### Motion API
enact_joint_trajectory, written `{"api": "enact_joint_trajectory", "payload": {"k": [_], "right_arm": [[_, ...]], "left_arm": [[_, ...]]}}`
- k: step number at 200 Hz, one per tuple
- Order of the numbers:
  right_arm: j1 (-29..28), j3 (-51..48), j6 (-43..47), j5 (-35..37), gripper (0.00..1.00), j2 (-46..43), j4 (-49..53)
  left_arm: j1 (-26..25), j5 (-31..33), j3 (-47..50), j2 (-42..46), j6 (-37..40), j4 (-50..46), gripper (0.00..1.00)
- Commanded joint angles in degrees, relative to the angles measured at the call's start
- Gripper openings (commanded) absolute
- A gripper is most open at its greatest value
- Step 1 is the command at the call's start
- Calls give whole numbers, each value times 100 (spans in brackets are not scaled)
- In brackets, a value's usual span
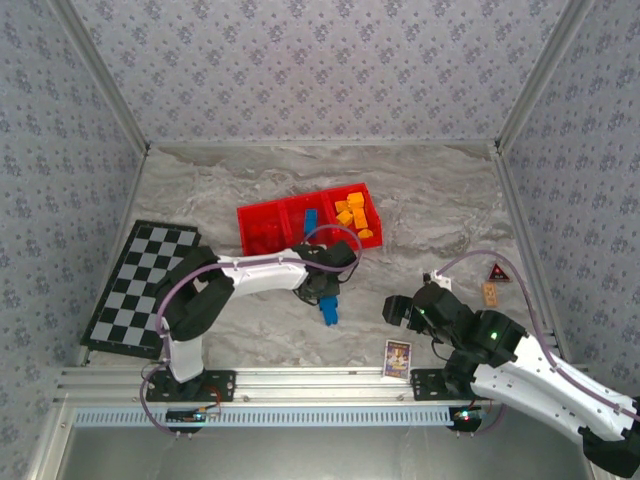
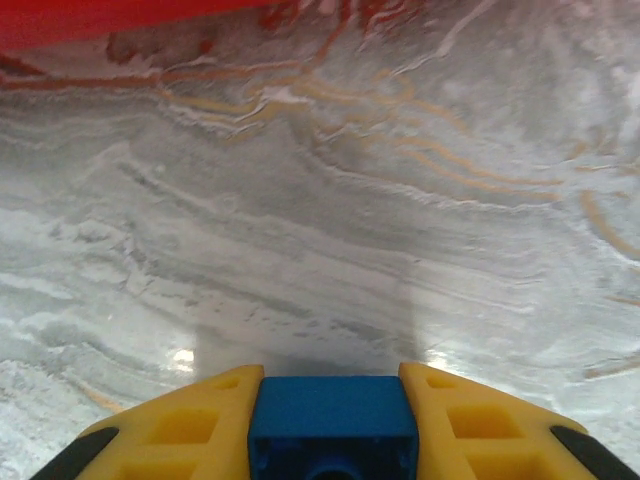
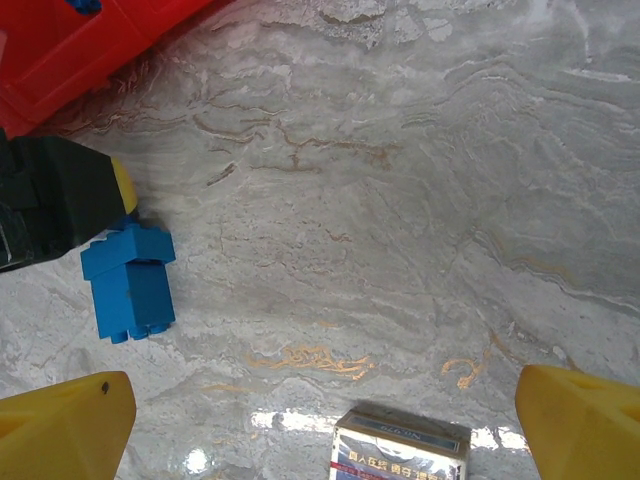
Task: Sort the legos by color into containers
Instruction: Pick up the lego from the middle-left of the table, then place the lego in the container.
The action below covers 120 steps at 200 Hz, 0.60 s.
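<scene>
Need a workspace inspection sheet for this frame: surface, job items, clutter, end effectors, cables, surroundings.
Surface: grey marble-pattern tabletop, glare spots, no spills seen.
Job's things: red tray holds red legos in the left compartment, a blue piece in the centre and orange-yellow legos in the right; blue legos outside the tray, on its near side.
Clutter: checkered board, picture card, red-triangle tag, tan tag.
End effectors: left end effector closed on a blue lego; right end effector open, holding nothing.
Cables: cable loops along both arms, no snag seen.
Surroundings: patterned walls, metal rail at the near edge.
</scene>
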<state>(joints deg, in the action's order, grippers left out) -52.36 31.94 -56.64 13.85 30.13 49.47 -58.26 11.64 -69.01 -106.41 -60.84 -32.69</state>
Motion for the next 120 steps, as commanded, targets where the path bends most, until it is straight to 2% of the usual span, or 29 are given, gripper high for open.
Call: {"api": "enact_joint_trajectory", "payload": {"k": [1, 48, 80, 120], "right_arm": [[32, -39, -110, 30, 100, -51, 116], [42, 120, -25, 37, 100, 174, 33], [33, 222, 145, 110, 100, 397, -87], [41, 285, 111, 204, 100, 195, 153]], "left_arm": [[-19, 250, -265, 220, 307, -12, 29], [153, 990, -956, 569, 1099, -572, 29], [565, 1057, -1479, 380, 1760, -847, 28], [1227, 1070, -2177, -121, 2372, -1077, 28]]}}
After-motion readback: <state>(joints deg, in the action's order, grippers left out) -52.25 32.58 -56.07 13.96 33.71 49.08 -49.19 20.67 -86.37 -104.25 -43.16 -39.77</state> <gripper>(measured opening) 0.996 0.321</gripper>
